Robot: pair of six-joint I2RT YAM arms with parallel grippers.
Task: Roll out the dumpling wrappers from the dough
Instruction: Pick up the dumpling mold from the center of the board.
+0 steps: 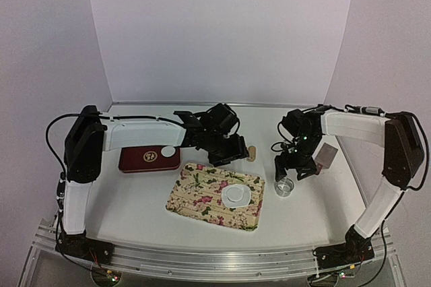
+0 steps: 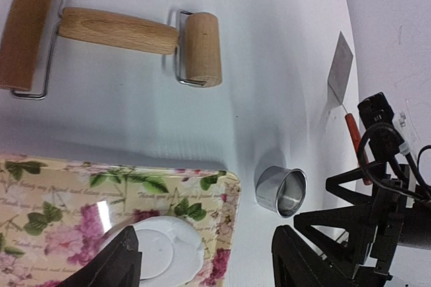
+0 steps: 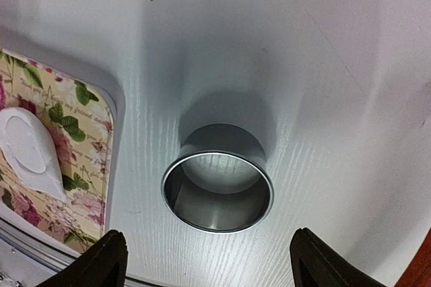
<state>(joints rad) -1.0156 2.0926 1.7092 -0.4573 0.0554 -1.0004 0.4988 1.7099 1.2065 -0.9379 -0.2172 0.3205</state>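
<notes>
White dough (image 2: 168, 246) below spread left fingers (image 2: 116, 268)

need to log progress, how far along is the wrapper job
Done: one dumpling wrapper lies on the red tray, and the dough is flattened on the floral tray, a round outline in it. In hand: nothing; the right gripper is open above the ring cutter on the table; the left gripper is open too. Still to do: freeing that round and moving it over.
</notes>
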